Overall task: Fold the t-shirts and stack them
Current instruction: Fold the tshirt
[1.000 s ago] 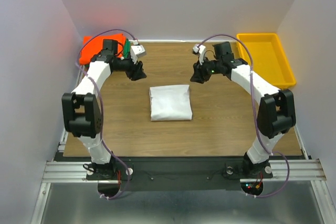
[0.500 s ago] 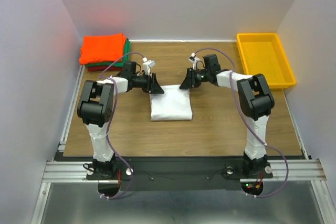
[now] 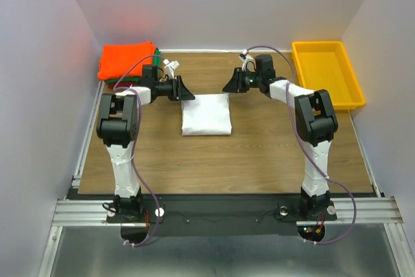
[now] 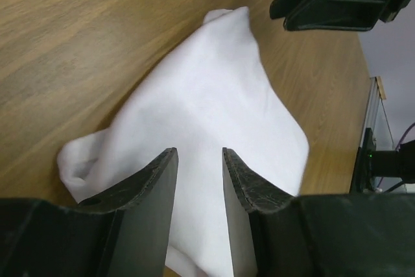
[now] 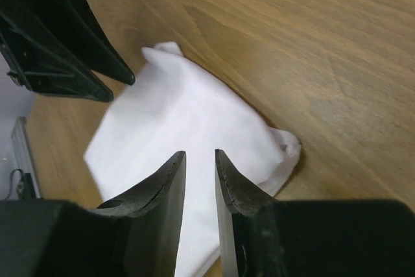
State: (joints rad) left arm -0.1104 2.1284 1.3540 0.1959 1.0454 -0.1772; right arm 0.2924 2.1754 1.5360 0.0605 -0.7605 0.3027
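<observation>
Folded shirt [image 3: 206,114] mid-table [image 3: 259,154]; stack [image 3: 128,60] far-L, tray [image 3: 324,72] far-R.

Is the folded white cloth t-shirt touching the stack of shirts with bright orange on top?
Apart: top view shows bare wooden table between the folded white cloth t-shirt and the orange-topped stack.

We find bright, even light, soft shadows; the white t-shirt [image 3: 206,114] reads washed out; the orange t-shirt [image 3: 128,58] reddens the wall [image 3: 79,38].
</observation>
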